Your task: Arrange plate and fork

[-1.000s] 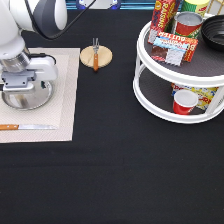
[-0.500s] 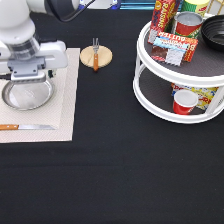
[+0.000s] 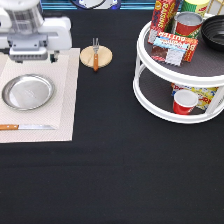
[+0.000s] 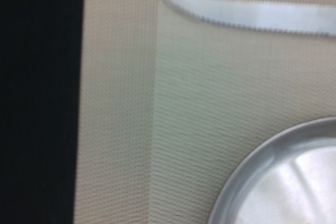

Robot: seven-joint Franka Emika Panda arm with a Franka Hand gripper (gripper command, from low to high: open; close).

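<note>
The plate (image 3: pixel 28 92) lies on the placemat (image 3: pixel 62 120) — jaws beyond it, state unclear — fork (image 3: pixel 95 53) on the coaster (image 3: pixel 103 59)

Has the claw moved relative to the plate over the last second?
Yes. The claw has moved toward the exterior view's top, off the plate, which lies uncovered on the placemat. The fork rests on the coaster.

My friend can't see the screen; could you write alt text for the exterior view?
A silver plate lies on a beige placemat with a knife below it. The end effector hangs beyond the plate; a fork rests on a wooden coaster.
</note>
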